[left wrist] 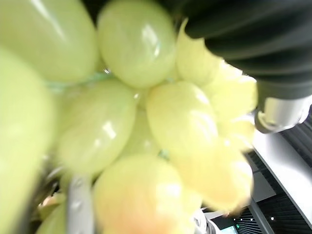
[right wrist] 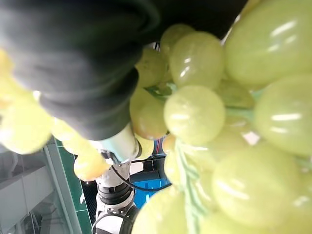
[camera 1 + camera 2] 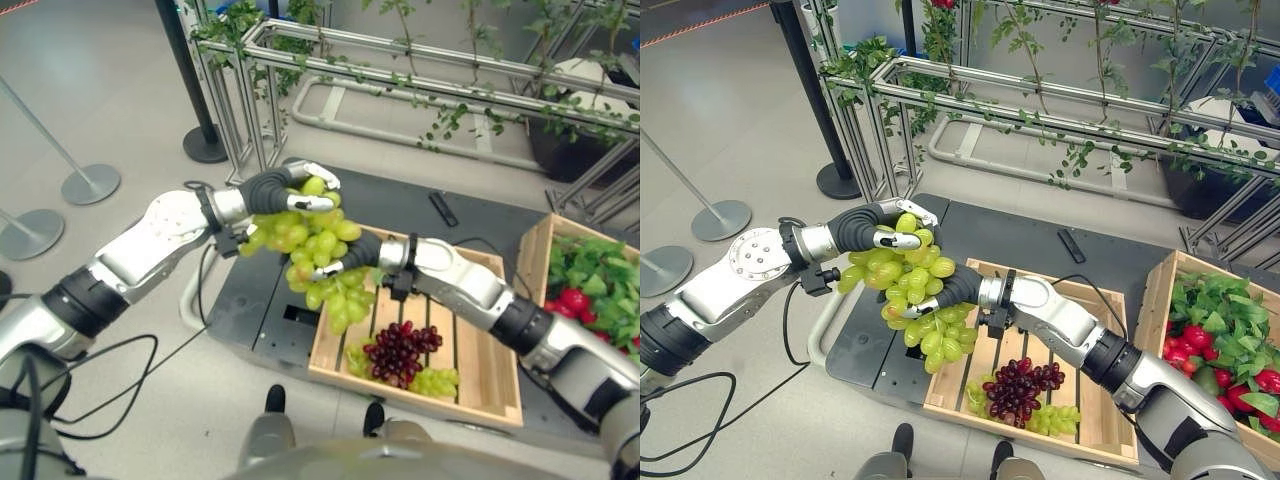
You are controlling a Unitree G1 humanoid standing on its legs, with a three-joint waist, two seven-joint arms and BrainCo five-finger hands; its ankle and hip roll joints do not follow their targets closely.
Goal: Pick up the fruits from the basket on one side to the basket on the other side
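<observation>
Green grapes, one large bunch, hang in the air between both robot hands, above the near-left corner of a wooden crate. The left robot hand reaches in from the left with the forearm roughly level, its dark ribbed cover toward the camera, and its silver fingers curl over the top of the bunch, clenched on the uppermost grapes. The right robot hand comes from the right, arm stretched across the crate, and meets the same bunch lower down; its fingers are wrapped into the grapes at about mid-height, so both hands grasp one cluster. The lower part of the bunch dangles free below the right robot hand. In each wrist view pale green grapes press right up against the ribbed cover.

Inside the slatted crate lie two more bunches: one of dark red grapes near the front, and a small green bunch touching it on the near side. The crate rests on a dark low platform, which also carries a small black remote-like object farther back. To the right stands a second wooden crate holding leafy greens and red fruits. Behind the platform runs a metal frame with vines trained along it.
</observation>
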